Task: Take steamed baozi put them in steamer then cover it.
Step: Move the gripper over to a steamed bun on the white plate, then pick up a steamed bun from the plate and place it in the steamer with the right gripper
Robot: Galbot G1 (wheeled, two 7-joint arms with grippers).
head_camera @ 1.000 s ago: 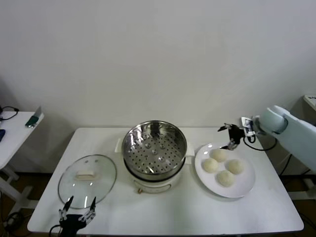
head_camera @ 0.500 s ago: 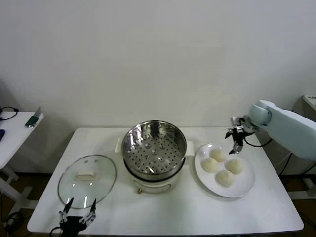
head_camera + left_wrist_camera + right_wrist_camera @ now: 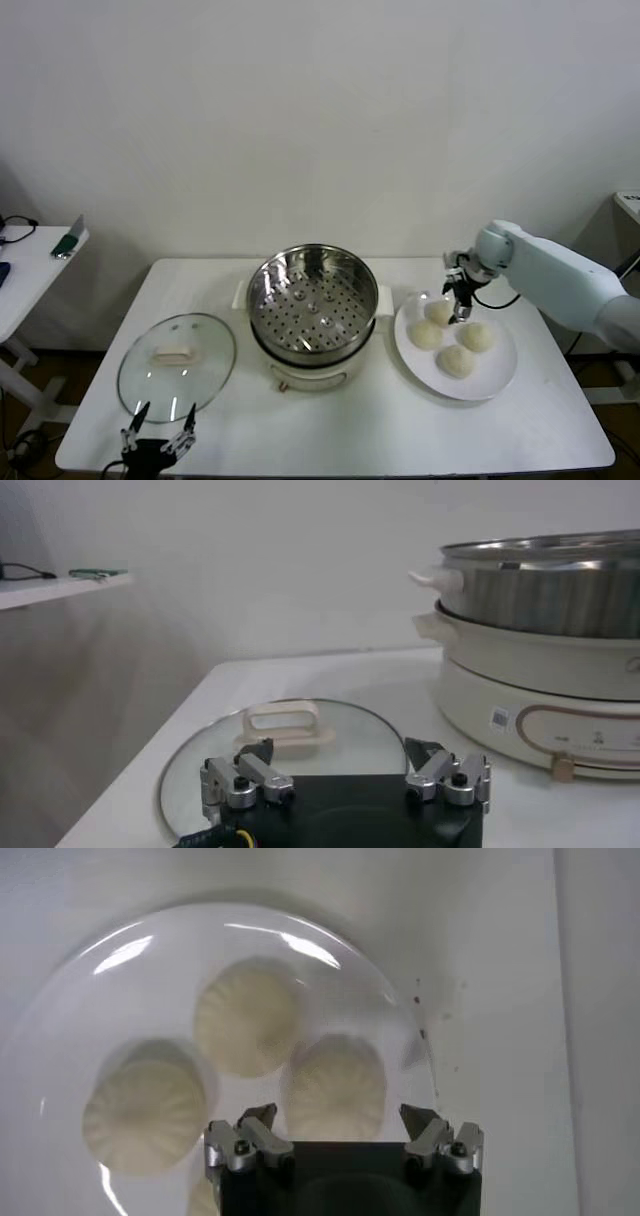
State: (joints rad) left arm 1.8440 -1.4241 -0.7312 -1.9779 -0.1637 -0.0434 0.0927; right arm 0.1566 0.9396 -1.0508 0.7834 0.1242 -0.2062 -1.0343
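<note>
The left gripper (image 3: 157, 441) idled at the table's (image 3: 340, 430) near-left edge, fingers spread wide, just short of the cover (image 3: 177, 363) lying flat left of the steamer (image 3: 313, 300). Right of the steamer, four steamed baozi (image 3: 456, 361) sat on a white plate (image 3: 500, 372). The right gripper (image 3: 455, 303) hovered with fingers apart over the farthest bun (image 3: 335, 1088), apparently not touching it.

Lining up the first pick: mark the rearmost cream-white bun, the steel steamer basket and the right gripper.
rearmost cream-white bun (image 3: 439, 311), head view, its top.
steel steamer basket (image 3: 312, 298), head view, perforated floor.
right gripper (image 3: 457, 314), head view, between fingertips.
</note>
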